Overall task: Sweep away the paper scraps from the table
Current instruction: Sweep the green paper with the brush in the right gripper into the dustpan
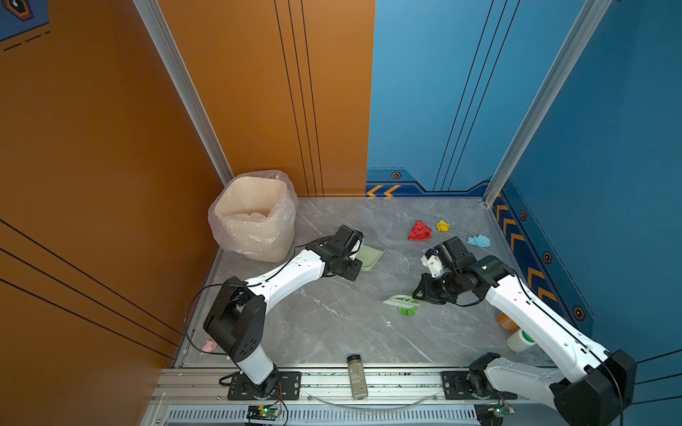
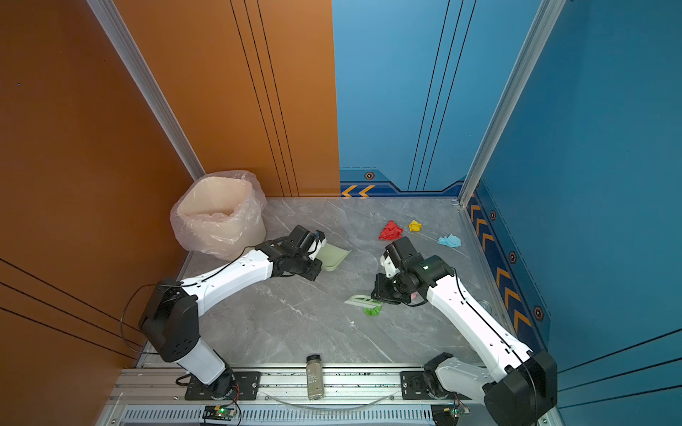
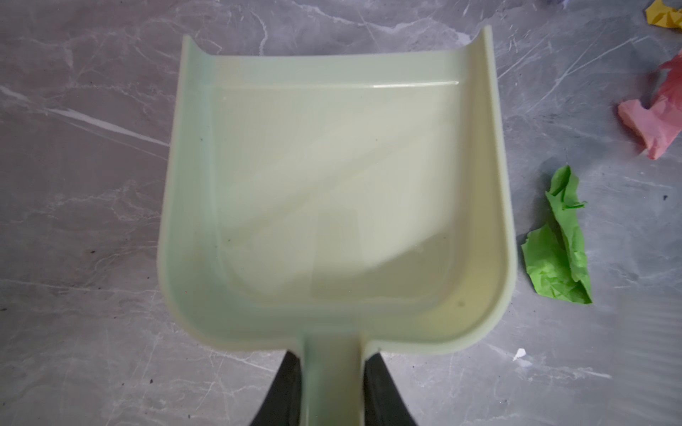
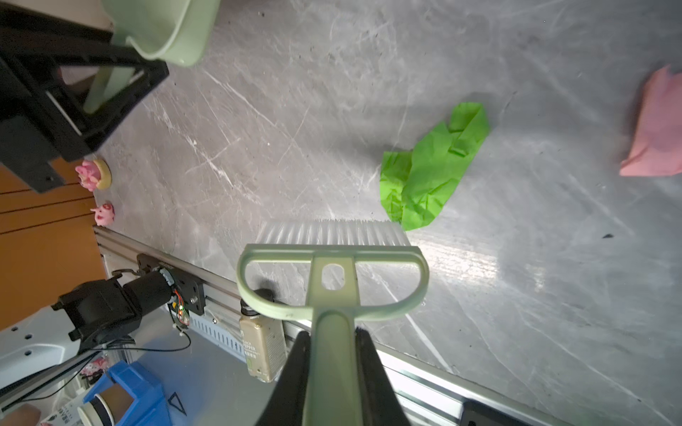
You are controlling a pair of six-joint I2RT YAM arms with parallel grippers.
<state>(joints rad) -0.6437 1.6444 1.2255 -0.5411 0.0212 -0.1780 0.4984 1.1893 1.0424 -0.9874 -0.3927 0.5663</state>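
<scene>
Paper scraps (image 1: 419, 231) lay on the right half of the table (image 1: 332, 332), and none were in the dustpan (image 3: 332, 184). The left gripper (image 3: 330, 369) was clamped on the dustpan's handle. The empty pan reached straight out ahead of its jaws, mouth facing away from them. The green scrap (image 4: 431, 166) lay off to one side of the pan, clear of its mouth.

The right gripper (image 4: 330, 346) was closed on the handle of the brush (image 4: 332, 258), bristles ahead of the jaws. The green scrap sat just beyond one end of the bristle row, its long axis slanting away from it, so the right arm was plainly nearer. A pink scrap (image 4: 657, 125) lay farther out on the same side. A red scrap (image 2: 390, 231), a yellow scrap (image 1: 443, 225) and a blue scrap (image 1: 479, 241) lay farther back on the table, beyond the right wrist.

The marbled grey top looked smooth, with bare room between brush and pan, so a sideways sweep toward the pan would probably slide cleanly.
</scene>
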